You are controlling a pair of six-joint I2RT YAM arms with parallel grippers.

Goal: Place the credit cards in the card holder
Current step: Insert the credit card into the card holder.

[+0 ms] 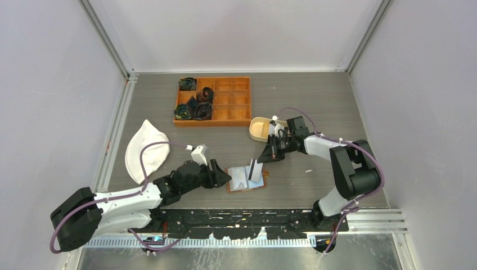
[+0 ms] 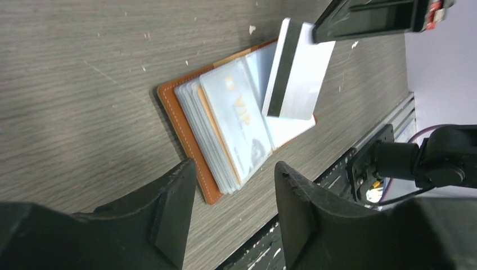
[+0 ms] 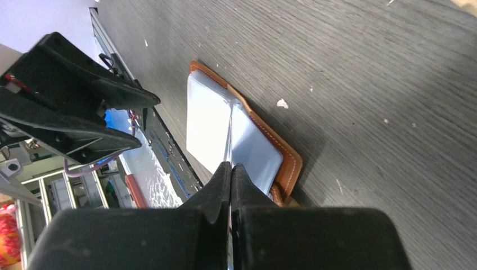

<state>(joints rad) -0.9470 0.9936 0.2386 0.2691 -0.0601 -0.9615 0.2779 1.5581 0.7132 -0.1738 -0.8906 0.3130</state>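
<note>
We see the right gripper [image 3: 230,167] clamped on a striped card [image 2: 301,73] above the open wallet [image 2: 183,126] on the table [image 1: 315,101]; the left gripper [image 2: 235,166], jaws apart, beside it. Unpinned, the wallet may slide and the card miss its slot.

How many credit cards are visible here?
2. One striped card is pinched in the right gripper over the card holder; one VIP card lies inside it. More may be hidden.

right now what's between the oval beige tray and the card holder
The right gripper, shut on a striped white credit card held on edge over the open card holder. The top view shows it, with the oval beige tray beyond.
</note>
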